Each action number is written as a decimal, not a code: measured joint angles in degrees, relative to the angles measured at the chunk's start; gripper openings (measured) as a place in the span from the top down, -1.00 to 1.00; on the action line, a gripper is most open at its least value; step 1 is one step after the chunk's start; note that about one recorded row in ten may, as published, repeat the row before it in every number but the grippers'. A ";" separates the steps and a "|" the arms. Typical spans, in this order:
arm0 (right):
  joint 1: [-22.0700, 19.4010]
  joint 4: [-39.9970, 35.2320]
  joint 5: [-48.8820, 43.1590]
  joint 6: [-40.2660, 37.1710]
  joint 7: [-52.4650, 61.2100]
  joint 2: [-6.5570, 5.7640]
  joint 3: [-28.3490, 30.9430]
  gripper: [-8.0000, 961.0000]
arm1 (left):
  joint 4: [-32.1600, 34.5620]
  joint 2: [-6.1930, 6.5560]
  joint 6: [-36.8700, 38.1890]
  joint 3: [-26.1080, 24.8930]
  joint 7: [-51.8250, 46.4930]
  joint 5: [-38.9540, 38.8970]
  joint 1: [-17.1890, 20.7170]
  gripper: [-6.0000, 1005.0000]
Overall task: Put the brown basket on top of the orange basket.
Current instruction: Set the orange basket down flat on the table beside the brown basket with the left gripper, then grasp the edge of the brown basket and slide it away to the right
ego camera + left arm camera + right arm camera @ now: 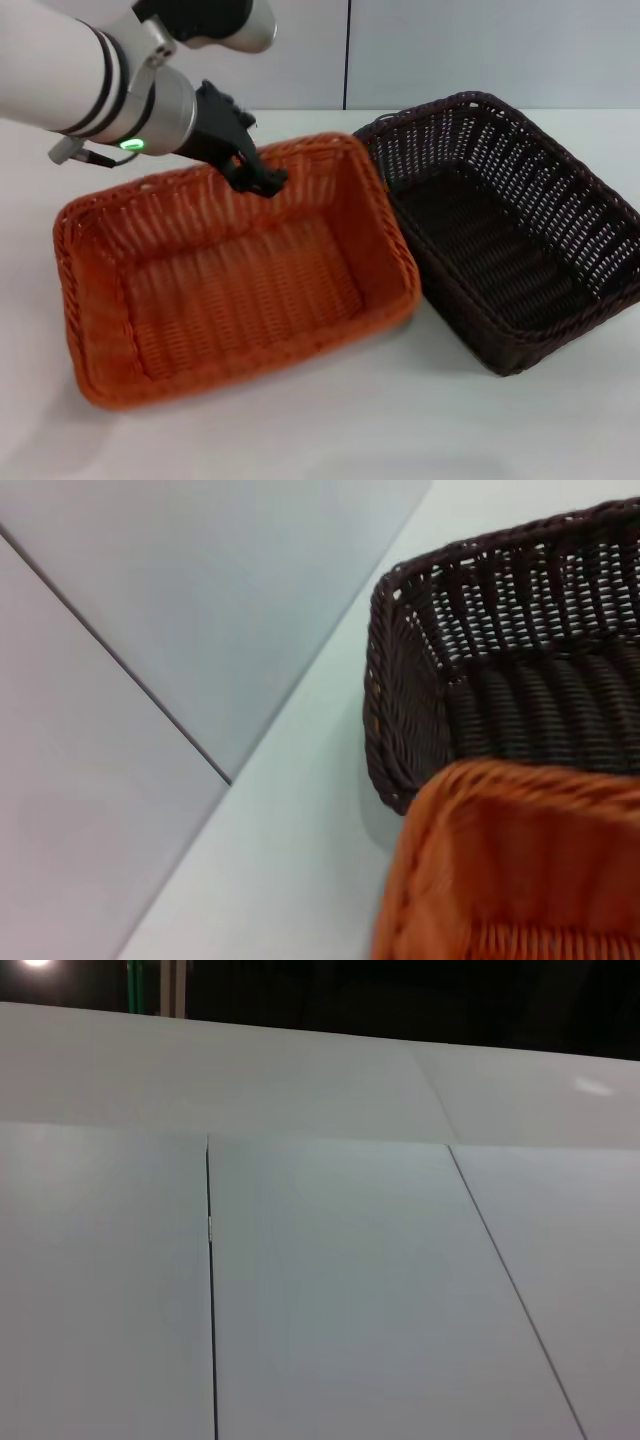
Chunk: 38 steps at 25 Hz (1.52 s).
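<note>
My left gripper (262, 180) sits at the orange basket (235, 275) far rim, fingers opening, letting go of it. Brown basket (510, 235) touches its right side, still on the table (420, 420). Risk: dragging orange shoves brown askew.

no readable text, labels or numbers anywhere

white table (330, 420) | pale wall panels (330, 1290) | dark vertical seams between panels
</note>
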 joint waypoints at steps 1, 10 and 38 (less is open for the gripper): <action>-0.12 0.01 0.00 -0.03 0.00 0.00 -0.01 -0.74 | -1.07 0.00 -0.14 -0.05 -0.01 0.08 0.34 -0.23; 0.36 -0.02 0.03 -0.13 0.00 0.26 0.10 -0.74 | -16.54 -0.26 16.37 2.40 -7.62 6.46 12.37 -0.56; 5.73 1.05 -2.15 3.49 0.01 0.51 -1.34 -0.74 | 62.72 -0.39 144.14 12.13 -43.08 0.65 29.02 -0.56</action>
